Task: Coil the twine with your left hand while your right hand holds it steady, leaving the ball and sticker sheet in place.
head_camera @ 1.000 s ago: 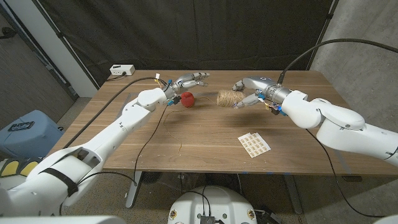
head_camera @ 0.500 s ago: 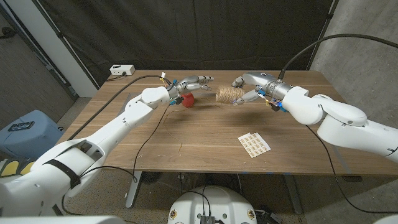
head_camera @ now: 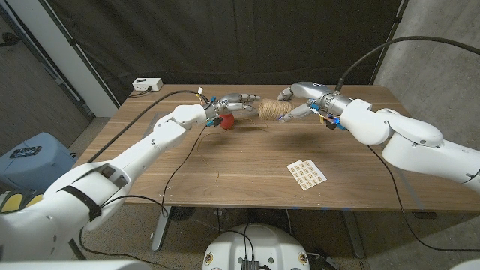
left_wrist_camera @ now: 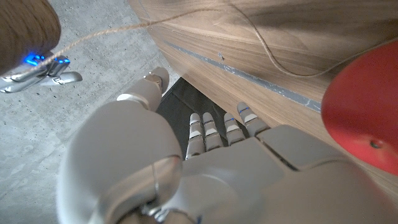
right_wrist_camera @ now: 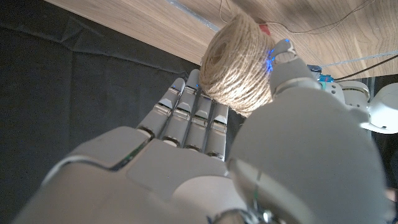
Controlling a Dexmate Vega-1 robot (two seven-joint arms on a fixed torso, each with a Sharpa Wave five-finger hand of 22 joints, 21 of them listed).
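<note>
Two robot arms meet over the far half of a wooden worktop point(head_camera: 225, 161). The right hand point(head_camera: 298, 101) grips a spool of twine point(head_camera: 274, 112) lifted clear of the wood, thumb on one side and fingers point(right_wrist_camera: 186, 115) on the other, as the right wrist view shows close up. The left hand point(head_camera: 232, 100) reaches toward that spool from the opposite side, its fingertips point(head_camera: 255, 97) just short of or touching the spool's end; the head view cannot settle which. In the left wrist view the left hand's fingers point(left_wrist_camera: 214, 127) lie straight and close beside one another with nothing visibly between them, the thumb set apart, and whether they pinch the strand cannot be told. A thin loose strand of twine point(left_wrist_camera: 261, 43) runs across the wood ahead of that hand and off toward the spool.

A red ball point(head_camera: 224, 121) sits on the worktop just beneath the left hand's wrist, looming large beside the palm in the left wrist view. A sticker sheet point(head_camera: 306, 174) lies flat well apart from both hands, on the near side below the right forearm. A white power strip point(head_camera: 148, 85) rests at the far corner beyond the left arm.
</note>
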